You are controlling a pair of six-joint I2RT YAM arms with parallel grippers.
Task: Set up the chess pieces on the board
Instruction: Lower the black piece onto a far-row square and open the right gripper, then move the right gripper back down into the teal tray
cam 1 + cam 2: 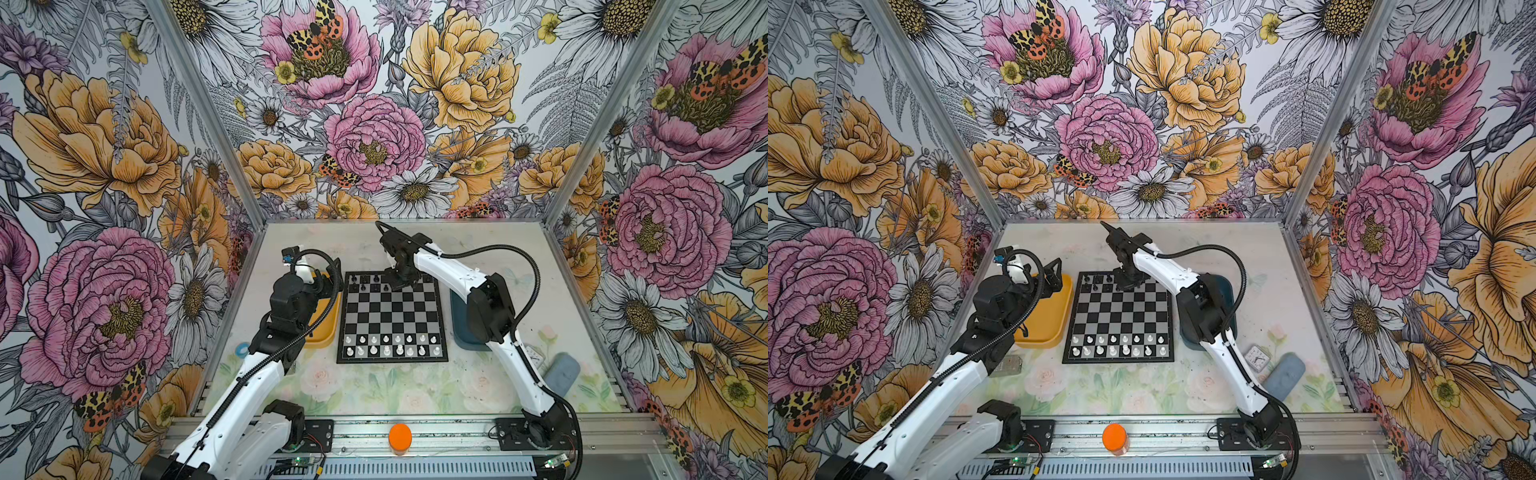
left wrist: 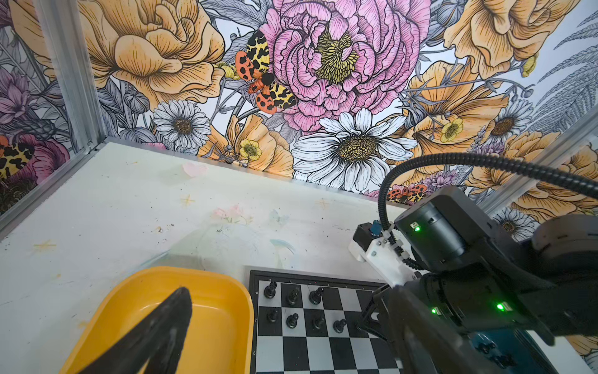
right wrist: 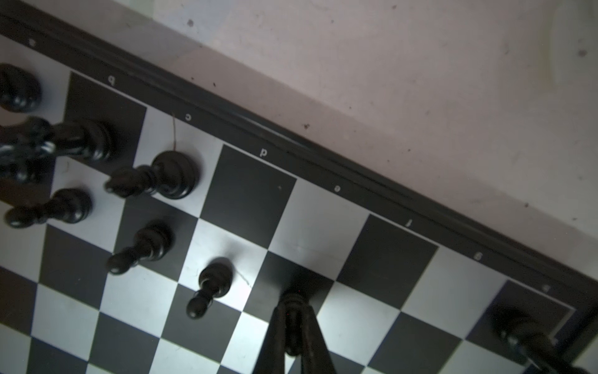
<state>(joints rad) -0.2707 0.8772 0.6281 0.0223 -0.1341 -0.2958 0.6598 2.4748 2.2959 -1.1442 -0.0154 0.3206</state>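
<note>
Chess pieces point(image 1: 364, 287) in black stand on the far two rows of the board point(image 1: 392, 316), seven of them grouped toward its left side. Your right gripper point(image 3: 293, 312) is clamped on one more black piece point(image 3: 293, 298), upright at a dark square in the second row from the far edge, next to the last of that group. Your left gripper point(image 1: 1054, 275) hangs over the far end of the yellow tray point(image 1: 1044, 328), jaws spread wide, holding nothing. White chessmen point(image 1: 386, 345) fill the near two rows.

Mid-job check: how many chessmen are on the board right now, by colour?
White chessmen: 16
Black chess pieces: 9, counting the black piece held by the right gripper and the corner piece
Total: 25
</note>
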